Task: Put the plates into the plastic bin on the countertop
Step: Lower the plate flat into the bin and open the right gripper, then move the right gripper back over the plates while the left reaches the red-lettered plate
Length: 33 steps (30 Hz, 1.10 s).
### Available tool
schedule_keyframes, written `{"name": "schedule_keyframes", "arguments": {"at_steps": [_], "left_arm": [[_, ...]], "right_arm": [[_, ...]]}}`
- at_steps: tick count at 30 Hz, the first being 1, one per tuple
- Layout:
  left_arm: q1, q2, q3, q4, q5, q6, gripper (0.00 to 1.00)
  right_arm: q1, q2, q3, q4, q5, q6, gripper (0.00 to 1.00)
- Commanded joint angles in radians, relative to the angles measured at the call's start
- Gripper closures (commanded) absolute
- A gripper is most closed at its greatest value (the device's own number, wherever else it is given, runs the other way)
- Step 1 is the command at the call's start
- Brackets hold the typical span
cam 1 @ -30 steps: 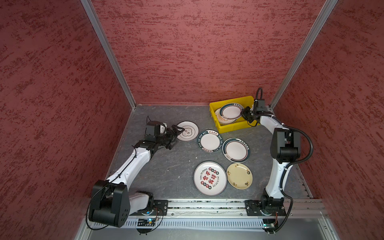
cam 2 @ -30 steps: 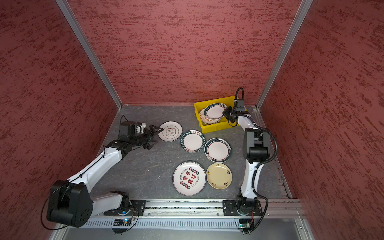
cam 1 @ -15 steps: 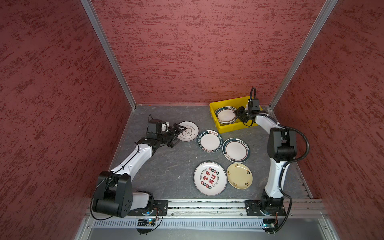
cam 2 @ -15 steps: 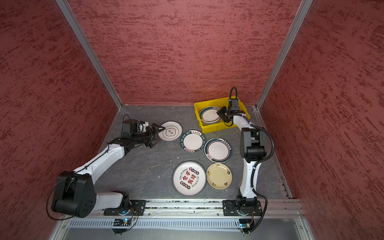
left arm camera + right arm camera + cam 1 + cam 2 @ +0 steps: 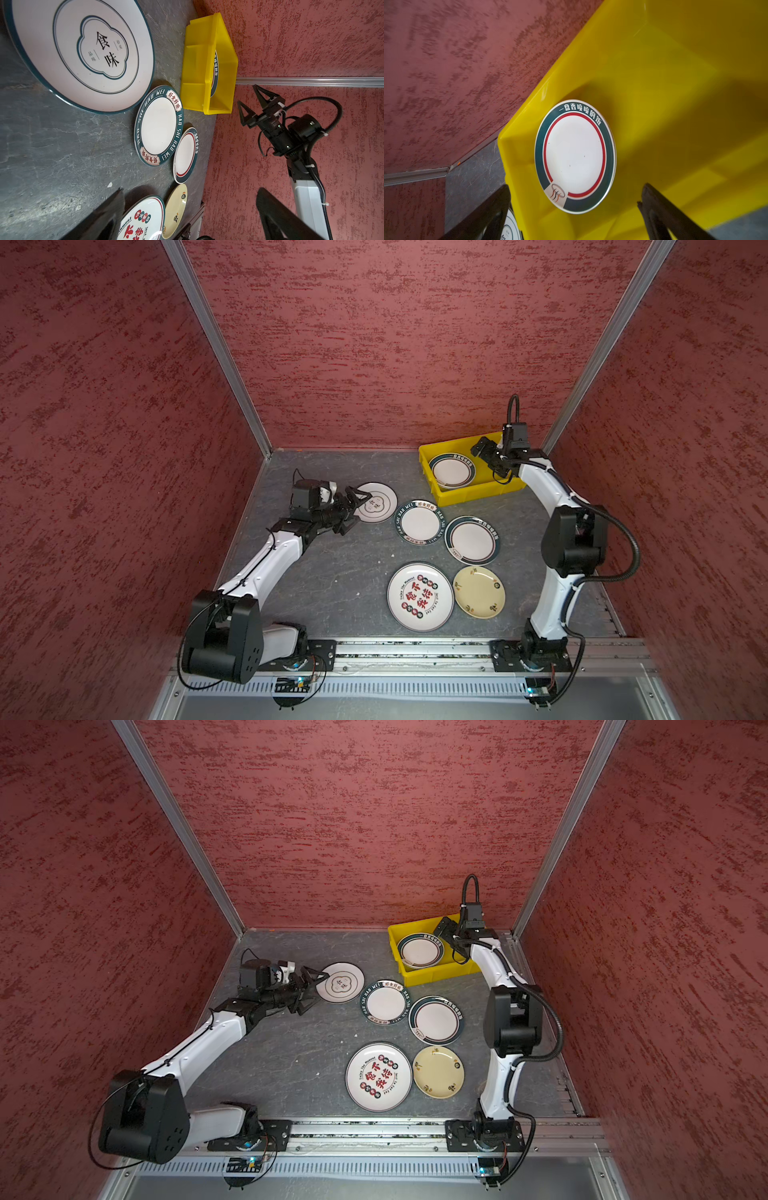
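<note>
The yellow plastic bin [image 5: 473,495] stands at the back right of the countertop [image 5: 332,572]. One green-rimmed plate [image 5: 452,470] lies flat in it, free of any grip. Just to its right, above the bin, hangs my right gripper [image 5: 484,462], open and empty; the right wrist view shows that plate [image 5: 575,155] below the spread fingers. My left gripper [image 5: 359,510] is open at the near-left edge of a white clover-print plate [image 5: 376,502], not closed on it. Several more plates lie on the countertop: a lettered green one [image 5: 419,522], a green-and-red one [image 5: 471,540], a large red-print one [image 5: 419,596] and a cream-yellow one [image 5: 478,591].
Red textured walls close in the left, back and right sides. A metal rail [image 5: 415,649] with both arm bases runs along the front edge. The bin [image 5: 436,973] sits close to the back right corner. Small white crumbs [image 5: 392,554] dot the dark slab.
My right gripper has opened and let go of the green-rimmed plate, which now lies flat in the bin. The left gripper has stayed beside the clover-print plate, still open.
</note>
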Motion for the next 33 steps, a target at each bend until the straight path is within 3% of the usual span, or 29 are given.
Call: {"name": "schedule_keyframes", "arguments": {"at_steps": [1,7,15,19,24,33], "left_arm": [[0.007,-0.032,-0.027,-0.005,-0.005,0.041,0.01],[0.016,-0.051,-0.072,-0.041,-0.031,0.079,0.01],[-0.007,-0.118,-0.143,-0.06,-0.036,0.142,0.01],[-0.013,-0.123,-0.211,-0.056,-0.031,0.21,0.01],[-0.036,-0.138,-0.307,-0.001,0.022,0.197,0.01],[-0.167,-0.161,-0.354,-0.015,0.006,0.248,0.0]], "right_arm": [[0.004,-0.174,-0.084,0.03,0.044,-0.034,0.01],[0.003,-0.434,-0.345,0.075,-0.036,-0.012,0.01],[0.004,-0.819,-0.767,-0.008,0.014,0.018,0.01],[0.004,-0.968,-0.918,0.012,-0.091,0.074,0.01],[0.004,-1.039,-0.961,-0.083,-0.192,0.053,0.01],[0.003,-1.08,-0.984,-0.184,-0.365,-0.033,0.01]]}}
